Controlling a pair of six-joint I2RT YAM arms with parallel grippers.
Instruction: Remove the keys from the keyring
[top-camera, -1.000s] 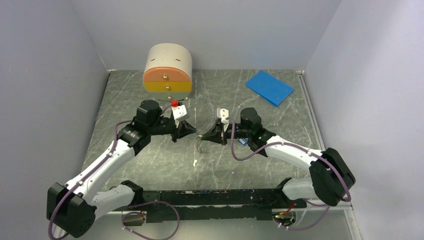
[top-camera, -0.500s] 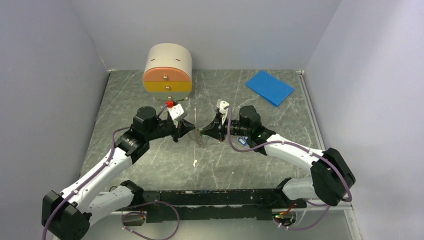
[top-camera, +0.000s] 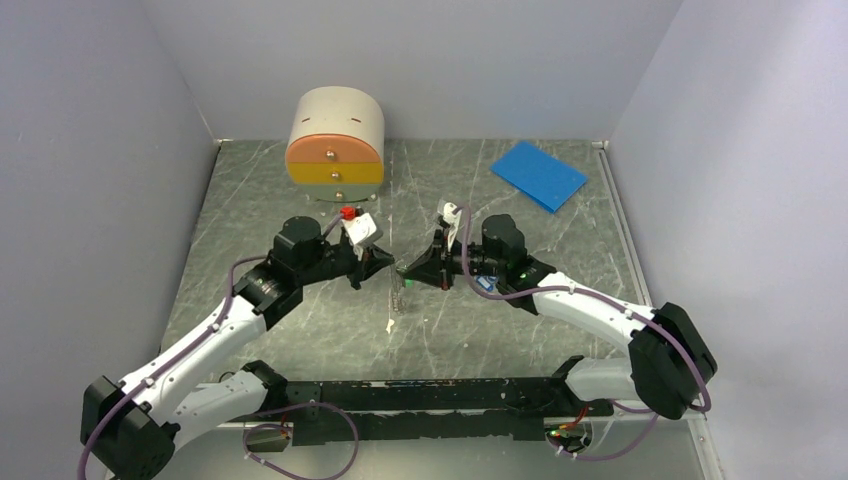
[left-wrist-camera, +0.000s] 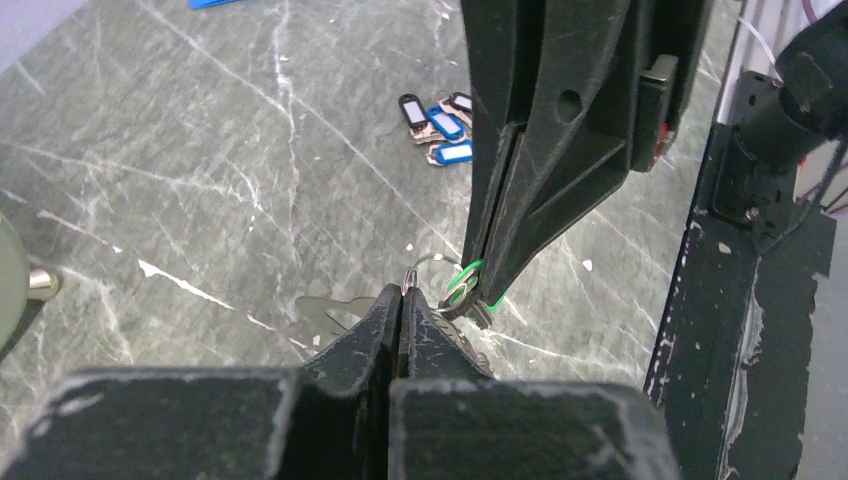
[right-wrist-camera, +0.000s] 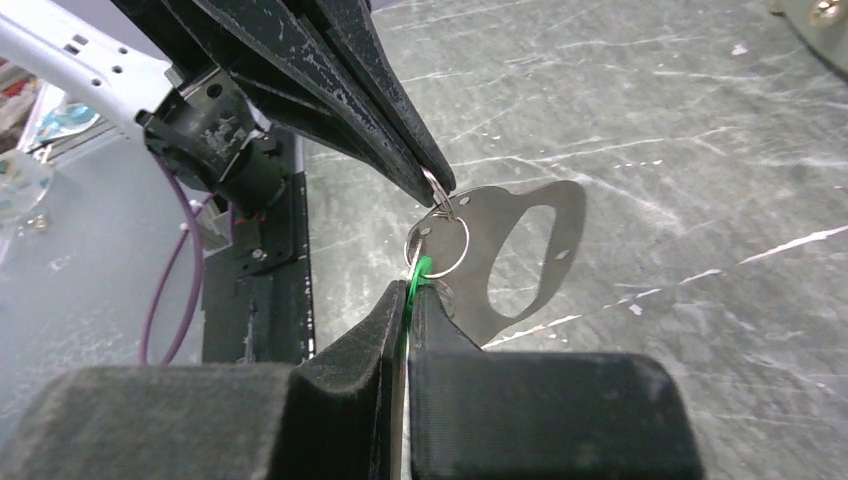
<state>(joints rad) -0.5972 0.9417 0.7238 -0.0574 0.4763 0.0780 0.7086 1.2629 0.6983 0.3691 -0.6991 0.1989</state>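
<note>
Nearest, a small white scrap (top-camera: 389, 325) lies loose on the grey marbled worktop (top-camera: 450, 335), just ahead of the arm bases.

Mid-worktop, the two grippers meet tip to tip, raised above the surface.
- Left gripper (left-wrist-camera: 400, 298): fingers pressed together, pinching the top of the ring (right-wrist-camera: 465, 238), a thin wire loop.
- Right gripper (right-wrist-camera: 408, 295): fingers pressed together on the key (right-wrist-camera: 418, 268), by its bright green tag, at the lower edge of the ring. The tag is threaded on the ring.
- Ring and key: both held in the air between the two tips, the two grips just beside each other.
- Plate (right-wrist-camera: 568, 225): flat, silvery, with an oval cut-out, seen directly behind the ring. It hangs from the ring.

Beyond the grip point, a cluster of blue and black tags (left-wrist-camera: 440, 125) lies on the worktop, close under the right arm.

Farthest, against the back wall: a rounded drawer unit (top-camera: 335, 140) with peach and yellow fronts at the left, and a flat blue sheet (top-camera: 538, 174) at the right, well apart.
</note>
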